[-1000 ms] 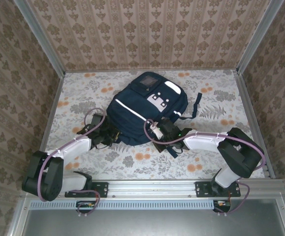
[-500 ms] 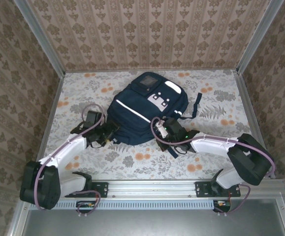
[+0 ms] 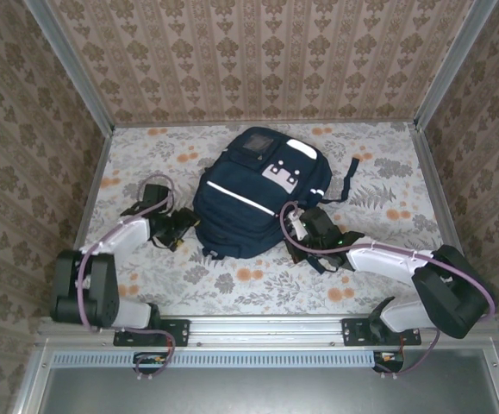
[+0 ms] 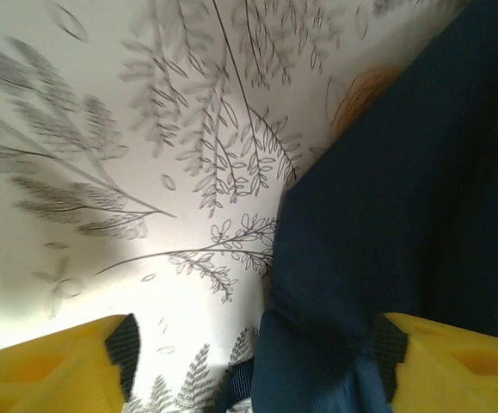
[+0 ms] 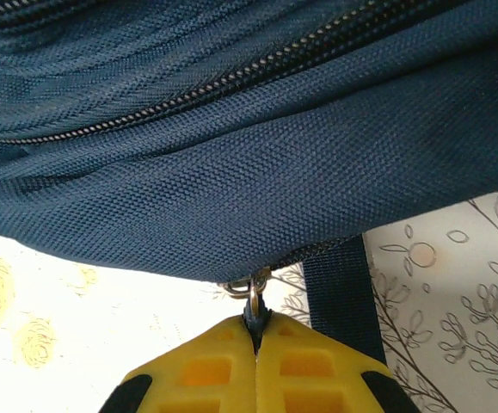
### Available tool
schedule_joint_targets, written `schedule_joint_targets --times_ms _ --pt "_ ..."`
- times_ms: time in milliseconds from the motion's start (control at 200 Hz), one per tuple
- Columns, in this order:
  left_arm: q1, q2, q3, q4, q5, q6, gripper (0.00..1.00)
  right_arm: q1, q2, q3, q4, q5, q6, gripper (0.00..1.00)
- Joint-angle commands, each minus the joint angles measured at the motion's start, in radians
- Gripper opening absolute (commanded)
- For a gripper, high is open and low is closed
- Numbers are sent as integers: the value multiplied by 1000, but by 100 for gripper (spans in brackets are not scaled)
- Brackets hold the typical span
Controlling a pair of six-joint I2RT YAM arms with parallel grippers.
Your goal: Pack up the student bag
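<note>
Right wrist view: a small metal zipper pull (image 5: 253, 297) is pinched between the yellow fingers of the right end effector (image 5: 255, 334). The fingers are pressed tight together. The pull hangs at the low edge of the student bag (image 5: 231, 172), just beside a dark strap (image 5: 339, 284). A shut zipper line (image 5: 231, 76) is seen higher up on the blue cloth.

From above, the student bag is seen lying flat in the middle of the tabletop (image 3: 378, 164), with its top turned to the far edge. The left end effector (image 3: 184, 231) is placed at the bag's left side. The right one is placed at the bag's near right side.

By the left wrist camera, the left end effector is shown wide open. A fold of blue cloth lies between its fingers, but nothing is squeezed.

The step in hand is judged to be the opening of the bag. Next, the pull should be drawn along its track. The bag should be held down from the left side so it is not dragged along. The pull is tiny, so it could be lost from the pinch.

Which zipper the pull belongs to cannot be told. What is inside the bag is hidden. The fingers are cut off at the bottom of both wrist pictures, and the left one is blurred.
</note>
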Motion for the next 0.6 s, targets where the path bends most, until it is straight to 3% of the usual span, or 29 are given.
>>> schedule_joint_targets --times_ms 0,305,595 --pt "-37 77 21 87 125 -20 66 -18 -30 -11 23 51 23 0" --pt "-155 78 -124 332 116 -201 11 8 -6 17 -23 17 -19 0" --pt "-168 60 -180 389 86 -266 2 66 -2 16 -44 14 -52 0"
